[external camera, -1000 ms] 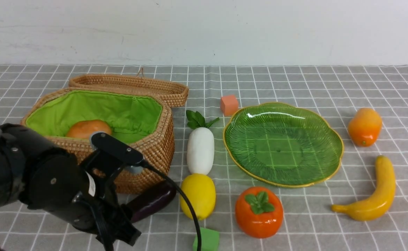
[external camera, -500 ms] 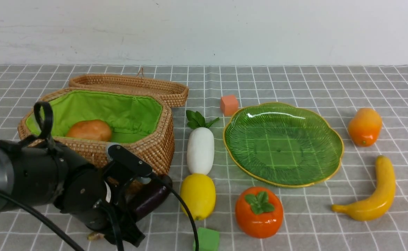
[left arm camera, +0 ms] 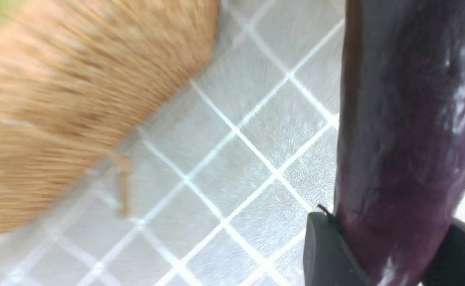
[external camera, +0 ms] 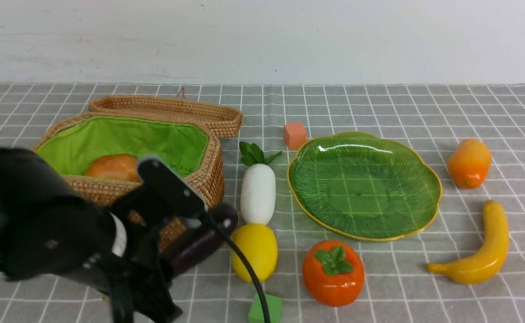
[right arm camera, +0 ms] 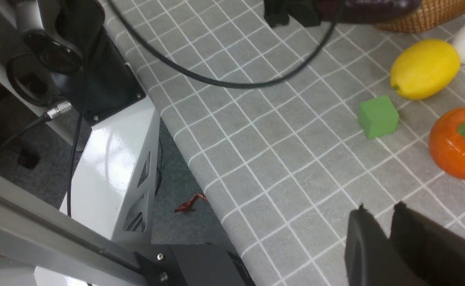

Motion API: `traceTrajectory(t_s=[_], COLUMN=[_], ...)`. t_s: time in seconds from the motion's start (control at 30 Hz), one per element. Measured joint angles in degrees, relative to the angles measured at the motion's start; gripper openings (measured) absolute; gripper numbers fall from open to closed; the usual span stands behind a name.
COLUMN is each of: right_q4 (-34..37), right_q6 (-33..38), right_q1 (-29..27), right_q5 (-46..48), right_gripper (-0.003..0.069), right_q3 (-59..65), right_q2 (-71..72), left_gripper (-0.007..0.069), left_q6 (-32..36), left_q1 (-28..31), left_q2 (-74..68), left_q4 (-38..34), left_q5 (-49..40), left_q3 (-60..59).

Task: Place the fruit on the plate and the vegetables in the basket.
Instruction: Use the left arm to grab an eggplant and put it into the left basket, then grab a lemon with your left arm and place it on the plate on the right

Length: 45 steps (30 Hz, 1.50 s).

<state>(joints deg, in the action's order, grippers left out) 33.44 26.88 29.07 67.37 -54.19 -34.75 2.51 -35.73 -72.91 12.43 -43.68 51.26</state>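
My left gripper (left arm camera: 389, 222) is shut on one end of the dark purple eggplant (left arm camera: 407, 111), which hangs tilted above the cloth beside the basket (external camera: 199, 188). The basket stands open and the potato (external camera: 112, 167) lies on its green lining. The white radish (external camera: 258, 193) lies between basket and plate (external camera: 363, 184), which is bare. Lemon (external camera: 254, 251) and persimmon (external camera: 332, 272) sit near the front. Mango (external camera: 469, 162) and banana (external camera: 482, 251) lie at the right. My right gripper (right arm camera: 380, 209) is shut on nothing, high over the front of the table.
An orange cube (external camera: 294, 134) sits behind the plate and a green cube (external camera: 266, 308) near the front edge by the lemon. The basket's lid (external camera: 168, 112) lies open behind it. My left arm's cable (external camera: 240, 264) trails past the lemon. The table edge (right arm camera: 184, 159) drops off beside the robot's base.
The left gripper closed on the eggplant and lifted it; its free end rose off the cloth along the basket's front wall. The right gripper stayed still.
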Motion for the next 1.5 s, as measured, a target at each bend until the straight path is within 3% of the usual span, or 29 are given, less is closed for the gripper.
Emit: traceTrajectory(t_s=[0.13,0.27,0.57,0.7,0.8,0.93,1.07,1.3,1.37,1.5], right_q4=[0.04,0.04,0.37,0.36,0.43,0.43,-1.71,-13.90,-16.91,-18.23], right_q6=[0.00,0.00,0.00,0.00,0.00,0.00,-1.68,-12.21,-14.82,-17.07], right_q1=[0.00,0.00,0.00,0.00,0.00,0.00,0.00,0.00,0.00,0.00], right_q5=[-2.42,-9.98,-18.46,-18.17,-17.59,-17.20,-14.76,-2.13,1.31,4.33], right_gripper=[0.0106,0.0108,0.0108,0.0108,0.0108,0.0108,0.0108,0.0108,0.0108,0.0108], right_q3=[0.00,0.00,0.00,0.00,0.00,0.00,-0.93,-5.42,-5.51,-5.51], right_q2=[0.00,0.00,0.00,0.00,0.00,0.00,-0.04,0.30,1.48,4.48], left_gripper=[0.0281,0.0281,0.0288,0.0419,0.0609,0.0657,0.0546,0.0069,-0.0013,0.0013], left_q6=[1.53,4.15,5.11,3.71,1.88,0.09,-5.82,-6.50,-6.19,-6.13], left_q1=[1.29,7.84,18.96,19.65,19.65,19.65,17.34,2.27,-2.26,-6.85], left_q2=[3.95,1.80,-12.95,-15.66,-15.95,-15.29,-11.91,-8.04,-9.41,-13.45], left_q4=[4.52,10.07,12.09,14.28,17.47,18.09,11.80,-2.96,-8.67,-12.43], left_q5=[-2.02,-0.73,3.70,4.15,4.94,4.33,1.62,-7.14,-10.87,-10.45], left_q3=[6.17,13.40,17.71,17.71,17.76,17.76,17.76,17.88,17.88,17.88])
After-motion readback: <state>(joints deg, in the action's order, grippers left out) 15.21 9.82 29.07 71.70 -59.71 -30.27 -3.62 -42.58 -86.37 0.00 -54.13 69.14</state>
